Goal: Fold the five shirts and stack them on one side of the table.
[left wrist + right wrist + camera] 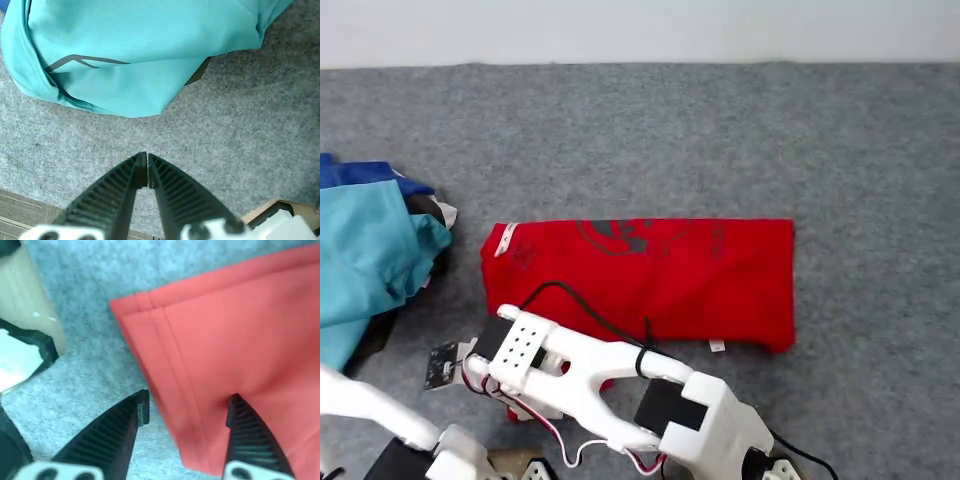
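Observation:
A red shirt [650, 275] lies folded into a long rectangle at the middle of the grey mat. Its stitched hem corner [150, 325] runs between the fingers of my right gripper [187, 407], which stands open just above the cloth. My right arm [570, 370] stretches from the front edge across the red shirt's near left corner. A teal shirt [365, 260] lies crumpled at the left edge, on top of a blue shirt [360, 172] and a dark garment [425, 205]. My left gripper [147, 156] is shut and holds nothing, hovering over bare mat a short way from the teal shirt [130, 55].
The grey mat [720, 130] has free room behind and to the right of the red shirt. My left arm [370, 405] lies low at the front left corner. A strip of wooden table [20, 215] shows beyond the mat's front edge.

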You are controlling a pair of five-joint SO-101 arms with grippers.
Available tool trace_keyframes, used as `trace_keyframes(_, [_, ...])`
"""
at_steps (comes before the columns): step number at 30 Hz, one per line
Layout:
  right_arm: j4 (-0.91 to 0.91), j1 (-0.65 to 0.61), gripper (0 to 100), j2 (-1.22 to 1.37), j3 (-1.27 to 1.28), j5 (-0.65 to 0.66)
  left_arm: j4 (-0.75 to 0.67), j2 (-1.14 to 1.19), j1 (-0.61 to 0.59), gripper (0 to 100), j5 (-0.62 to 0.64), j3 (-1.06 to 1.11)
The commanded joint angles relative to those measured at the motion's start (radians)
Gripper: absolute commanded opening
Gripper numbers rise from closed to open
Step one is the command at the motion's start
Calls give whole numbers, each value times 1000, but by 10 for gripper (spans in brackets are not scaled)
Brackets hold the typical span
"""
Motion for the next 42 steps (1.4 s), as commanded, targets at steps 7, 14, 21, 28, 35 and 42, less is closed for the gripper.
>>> trace_keyframes(7, [-12,-5,114,4,-11,9,3,-38,-2,15,-6,-39])
trace_keyframes(14, [-56,-2,42,-4,-11,11,3,-38,-2,15,-6,-39])
trace_keyframes(21, [-67,7,9,-7,-11,9,2,-38,-2,15,-6,-39])
trace_keyframes(28, [-30,48,9,-93,-34,11,2,-38,-2,15,-6,-39])
trace_keyframes(35, [-4,127,9,-185,-86,81,3,-38,-2,15,-6,-41])
trace_keyframes(42, [-45,228,9,-185,-140,112,3,-38,-2,15,-6,-41])
